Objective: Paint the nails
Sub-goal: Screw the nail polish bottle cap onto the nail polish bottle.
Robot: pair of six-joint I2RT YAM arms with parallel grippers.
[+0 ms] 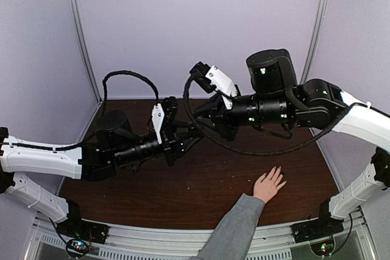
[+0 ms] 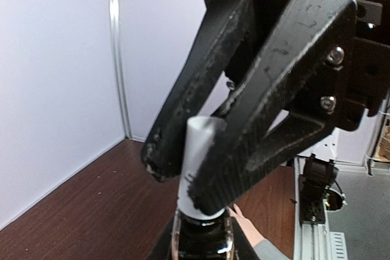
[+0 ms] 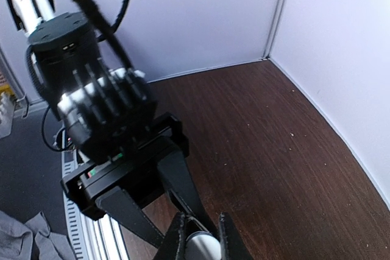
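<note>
Left hand (image 2: 181,181) clamped on the white cap (image 2: 201,144), right hand (image 3: 201,226) closed on it too; the nails (image 1: 277,171) lie below and right of both, on a person's hand (image 1: 268,186) flat on the bench (image 1: 201,181), right arm (image 1: 359,120) nearer.

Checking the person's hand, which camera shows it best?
The top external view: the hand lies flat on the table, fingers spread. The left wrist view catches only a sliver; the right wrist view none.

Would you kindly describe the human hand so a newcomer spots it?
Find the dark wooden table. At its near right edge a grey sleeve reaches in, ending in the hand, fingers spread: the only bare skin there.
</note>
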